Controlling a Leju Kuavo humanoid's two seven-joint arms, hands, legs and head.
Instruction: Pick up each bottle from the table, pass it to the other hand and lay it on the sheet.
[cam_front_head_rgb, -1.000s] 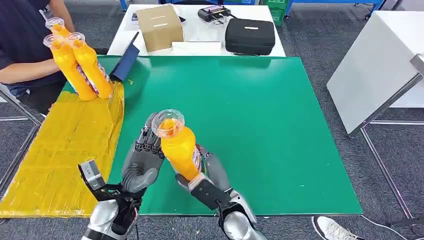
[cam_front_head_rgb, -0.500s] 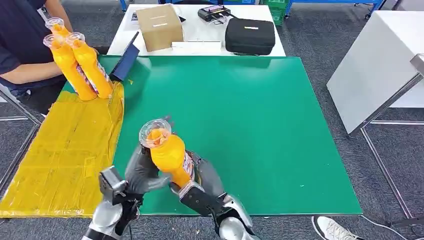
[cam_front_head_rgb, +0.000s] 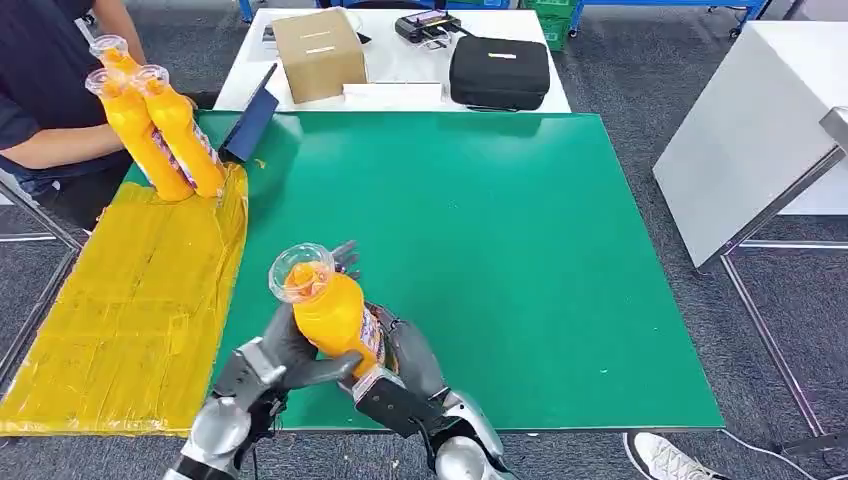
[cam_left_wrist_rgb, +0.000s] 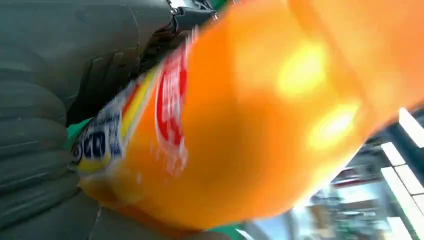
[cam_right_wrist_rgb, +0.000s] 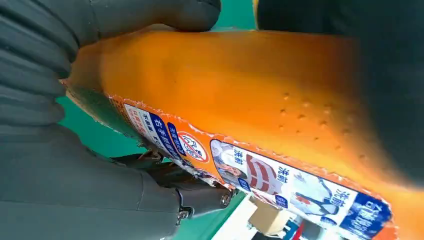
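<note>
While it stands nearly upright above the near edge of the green table mat (cam_front_head_rgb: 480, 230), the orange plastic juice bottle with a clear cap and printed label (cam_front_head_rgb: 330, 315) sits between both robot hands, its cap tilted slightly toward the yellow sheet (cam_front_head_rgb: 120, 310). The left hand (cam_front_head_rgb: 290, 355) is open at the bottle's sheet side, its thumb across the front and its dark fingers stretched out behind the bottle. The right hand (cam_front_head_rgb: 405, 350) cups the opposite side and the base, its fingers closed narrowly against the label; the left hand's fingertips show behind the bottle's shoulder. In the left wrist view the bottle (cam_left_wrist_rgb: 240, 125) lies pressed against the grey palm (cam_left_wrist_rgb: 45, 125). In the right wrist view the thumb (cam_right_wrist_rgb: 150, 15) bears on the orange body (cam_right_wrist_rgb: 225, 85) just above the label strip. Well beyond the fingers, at the sheet's far corner, a person's arm (cam_front_head_rgb: 60, 145) is next to 3 more orange bottles (cam_front_head_rgb: 160, 125) leaning together.
</note>
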